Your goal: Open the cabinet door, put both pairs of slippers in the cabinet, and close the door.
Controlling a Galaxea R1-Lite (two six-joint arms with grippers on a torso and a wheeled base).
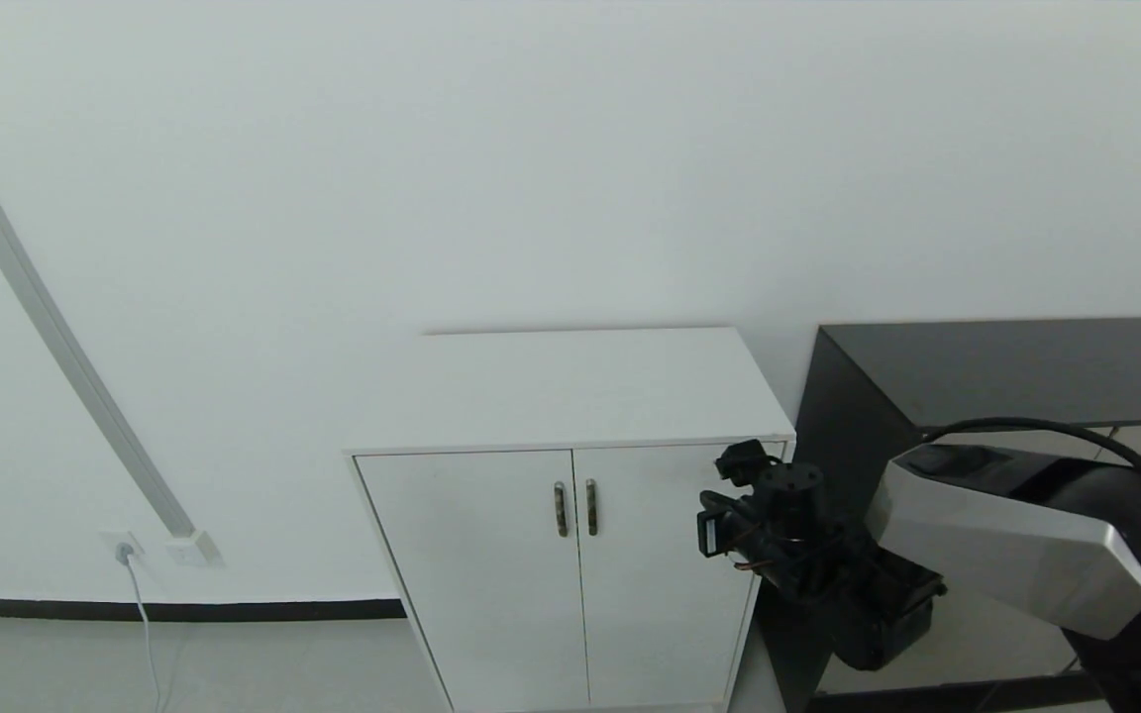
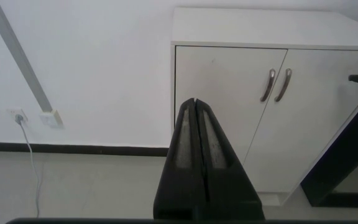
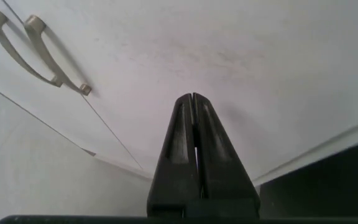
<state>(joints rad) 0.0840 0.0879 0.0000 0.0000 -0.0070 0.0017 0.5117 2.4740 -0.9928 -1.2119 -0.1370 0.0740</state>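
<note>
The right arm (image 1: 1006, 540) stretches forward from the right side, its silver forearm sloping down to a black wrist (image 1: 808, 555). The right end effector (image 3: 192, 102) has its two fingers pressed flat together. The left end effector (image 2: 195, 106) is closed tight too, fingers touching along their length

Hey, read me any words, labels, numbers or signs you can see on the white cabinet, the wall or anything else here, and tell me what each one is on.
There is no text, number or sign here that can be read.
On the white two-door cabinet with metal handles: plain top and doors, no label.
On the white wall socket: too small to tell any marking.
On the glossy black sideboard: no print visible.
</note>
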